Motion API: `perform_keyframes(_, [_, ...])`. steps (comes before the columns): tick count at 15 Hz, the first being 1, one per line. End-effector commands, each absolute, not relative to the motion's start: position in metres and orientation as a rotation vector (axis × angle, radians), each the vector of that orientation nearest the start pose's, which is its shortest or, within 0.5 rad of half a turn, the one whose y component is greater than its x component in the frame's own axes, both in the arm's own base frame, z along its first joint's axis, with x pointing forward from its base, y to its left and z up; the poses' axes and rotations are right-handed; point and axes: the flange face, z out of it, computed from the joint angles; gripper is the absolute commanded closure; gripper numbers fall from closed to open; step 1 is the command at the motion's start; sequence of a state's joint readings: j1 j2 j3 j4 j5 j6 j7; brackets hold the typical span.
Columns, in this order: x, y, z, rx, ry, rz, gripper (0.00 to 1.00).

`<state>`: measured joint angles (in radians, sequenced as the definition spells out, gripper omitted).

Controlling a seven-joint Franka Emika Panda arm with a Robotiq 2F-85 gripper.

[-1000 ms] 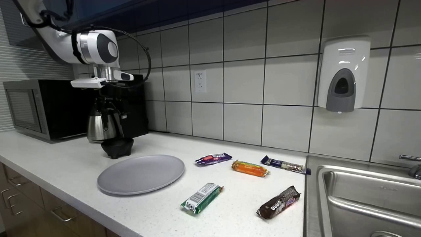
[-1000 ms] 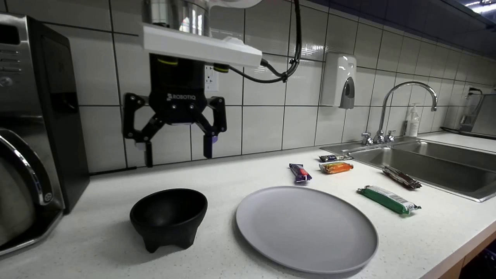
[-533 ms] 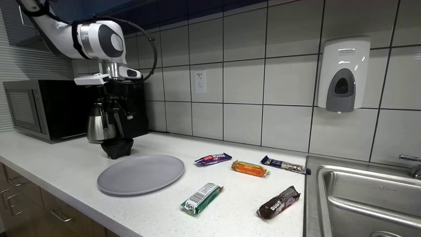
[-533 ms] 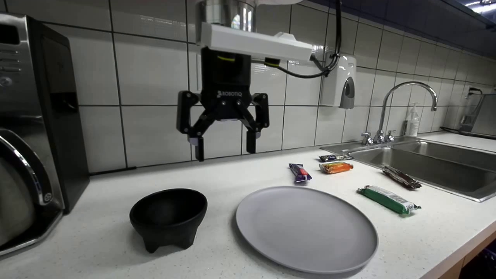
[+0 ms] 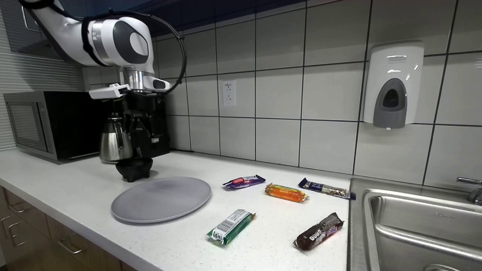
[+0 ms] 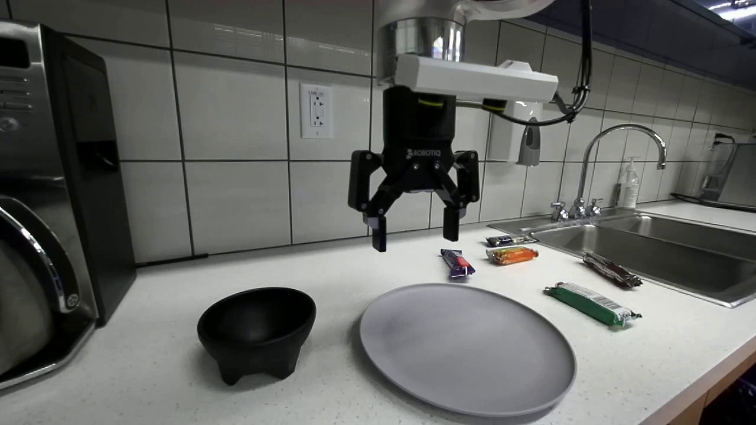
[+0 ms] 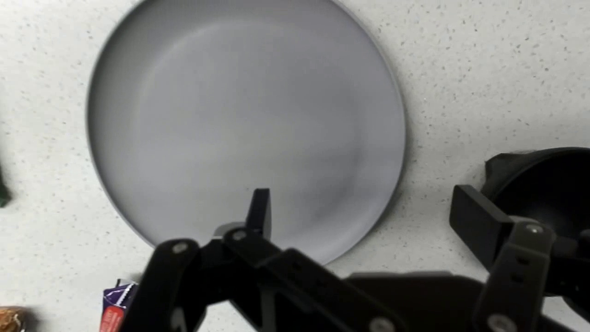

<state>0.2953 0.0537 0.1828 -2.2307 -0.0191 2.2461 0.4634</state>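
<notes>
In an exterior view, the gripper (image 6: 414,237) is held in mid-air, pointed down; its jaws are spread wide & nothing is gripped btwn them. Below & nearer the cam, a grey plate (image 6: 466,348) is laid flat on the counter (image 6: 147,366). To its L in this view, a blk bowl (image 6: 257,336) is stood upright on stubby legs, not touching it. Behind & R of the plate, a purple bar (image 6: 457,264), an orange bar (image 6: 512,255), a dk blue bar (image 6: 509,241), a brown bar (image 6: 611,270) & a green bar (image 6: 590,304) are scattered.

In an exterior view, the bars are seen btwn the plate & a steel sink (image 5: 433,214); a soap dispenser (image 5: 395,82) is fixed to the tiled wall (image 5: 278,94). A steel carafe (image 5: 115,145) is stood near a microwave (image 5: 71,124). The gripper's outline is partly lost vs the dk bkgd.

In the wrist view, most of the plate is seen from above, overlapped by a finger (image 7: 261,212); the bowl is cut off at the R edge, partly covered by the opposite finger (image 7: 479,221). The purple bar is partly hidden at the bottom.
</notes>
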Motion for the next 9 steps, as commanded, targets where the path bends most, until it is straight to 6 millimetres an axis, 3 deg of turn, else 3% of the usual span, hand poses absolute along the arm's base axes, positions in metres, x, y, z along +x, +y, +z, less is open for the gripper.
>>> perform_keyframes(1, [0.45,0.21,0.35,-3.151,0.018,0.027,0.0])
perform_keyframes(9, [0.431,0.149,0.347,-3.113,0.192,0.018,0.0])
